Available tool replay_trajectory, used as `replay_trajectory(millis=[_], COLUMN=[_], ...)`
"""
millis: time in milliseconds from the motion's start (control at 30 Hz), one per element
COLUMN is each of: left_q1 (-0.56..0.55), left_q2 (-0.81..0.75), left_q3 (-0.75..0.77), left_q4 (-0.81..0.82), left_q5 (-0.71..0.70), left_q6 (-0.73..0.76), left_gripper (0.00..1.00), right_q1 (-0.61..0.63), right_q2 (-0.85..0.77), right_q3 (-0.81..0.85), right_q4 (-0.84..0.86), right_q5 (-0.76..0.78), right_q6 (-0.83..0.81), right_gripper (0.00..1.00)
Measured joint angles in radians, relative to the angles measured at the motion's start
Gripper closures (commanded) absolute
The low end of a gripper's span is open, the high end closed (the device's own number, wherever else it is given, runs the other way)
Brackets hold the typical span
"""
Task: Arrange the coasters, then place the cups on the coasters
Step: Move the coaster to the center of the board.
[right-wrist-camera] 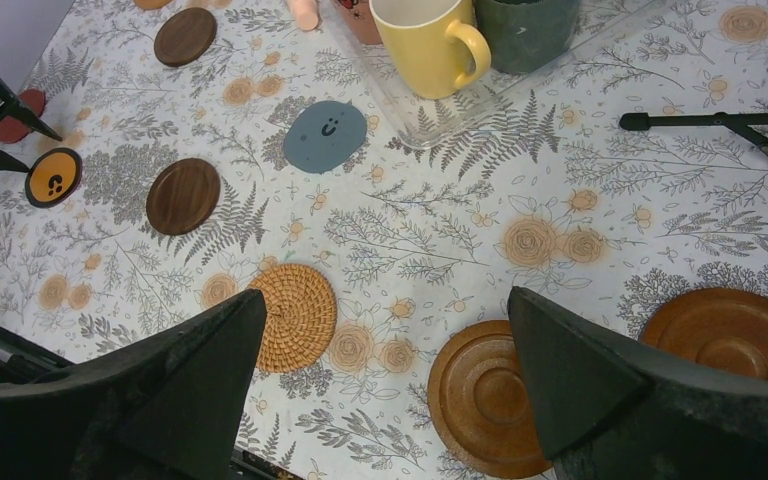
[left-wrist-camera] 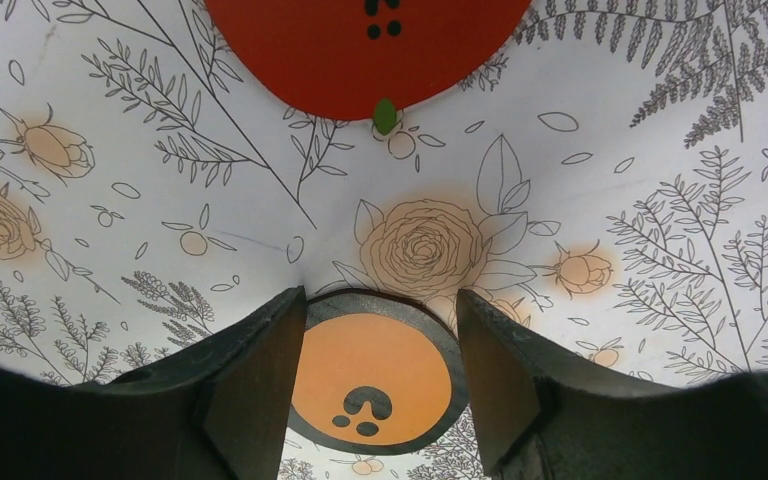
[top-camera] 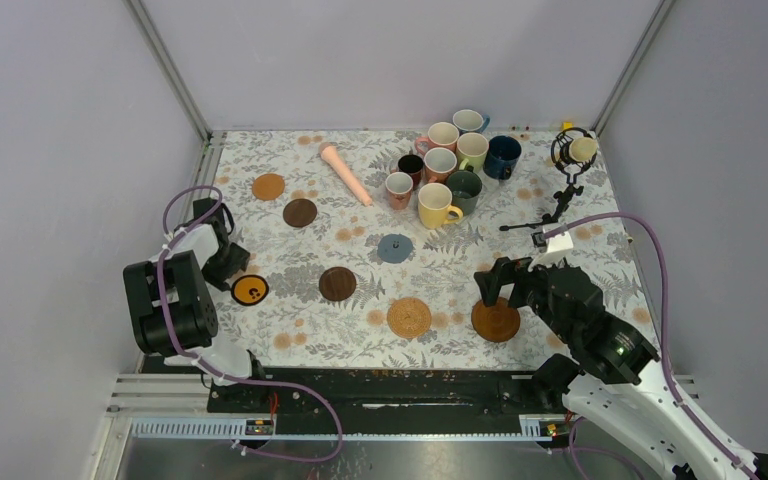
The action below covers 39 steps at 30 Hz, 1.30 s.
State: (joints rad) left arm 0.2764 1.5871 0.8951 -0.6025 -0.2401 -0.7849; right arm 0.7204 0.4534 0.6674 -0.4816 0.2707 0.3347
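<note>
Top view: left claw (top-camera: pixel 232 264) part-spread, carrying nothing. The yellow black-rimmed coaster (top-camera: pixel 250 289) lies flat just beside its tips, on the near side. Right claw (top-camera: pixel 493 287) spread wide, carrying nothing, hanging over the far edge of the orange wood coaster (top-camera: pixel 496 320); it doesn't touch. Left of that claw sits the tan woven coaster (top-camera: pixel 409 317), then a dark brown coaster (top-camera: pixel 337 284). Grey-blue coaster (top-camera: pixel 395 248) is farther out, between the two claws. Cups (top-camera: pixel 450 165) are bunched well beyond the right claw, upright, pale insides showing. The yellow cup (top-camera: pixel 436 204) is the nearest to it.

Left wrist: fingers (left-wrist-camera: pixel 260 380) half apart. Yellow black-rimmed coaster lies flat on the tablecloth (left-wrist-camera: pixel 660 150) between them, its sides hidden behind both fingers, so contact can't be told. Red coaster (left-wrist-camera: pixel 360 40) is ahead of the tips, apart from the yellow one.

Right wrist: fingers (right-wrist-camera: pixel 580 370) at full spread, nothing pinched. Orange wood coaster (right-wrist-camera: pixel 485 395) is under the gap, toward the right finger; tan woven coaster toward the left finger. Second wood coaster (right-wrist-camera: pixel 730 335) lies outside the right finger. Ahead is a clear tray (right-wrist-camera: pixel 430 130), rim faint, with the yellow cup and a dark green cup (right-wrist-camera: pixel 530 30) standing in it. The frame cuts off the rest of the tray.
</note>
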Motion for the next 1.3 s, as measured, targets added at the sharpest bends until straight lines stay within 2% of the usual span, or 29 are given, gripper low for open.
replay_trajectory(millis=[300,767,1300], left_q1=[-0.010,-0.118,-0.197], left_q2=[0.000,0.001,-0.106], left_q3=[-0.001,-0.004,-0.092], left_q4=[0.010,0.016,-0.037], left_q5=[0.035,0.060,0.113], left_q6=[0.003,0.010,-0.020], left_gripper=[0.44,0.45,0.46], right_q1=[0.000,0.000,0.000], right_q2=[0.018,0.048,0.125], right_q3=[0.000,0.003,0.035], right_q4=[0.000,0.001,-0.003], right_q5=[0.002,0.010,0.016], right_q6=[-0.006,-0.010,0.015], right_gripper=[0.00,0.01,0.01])
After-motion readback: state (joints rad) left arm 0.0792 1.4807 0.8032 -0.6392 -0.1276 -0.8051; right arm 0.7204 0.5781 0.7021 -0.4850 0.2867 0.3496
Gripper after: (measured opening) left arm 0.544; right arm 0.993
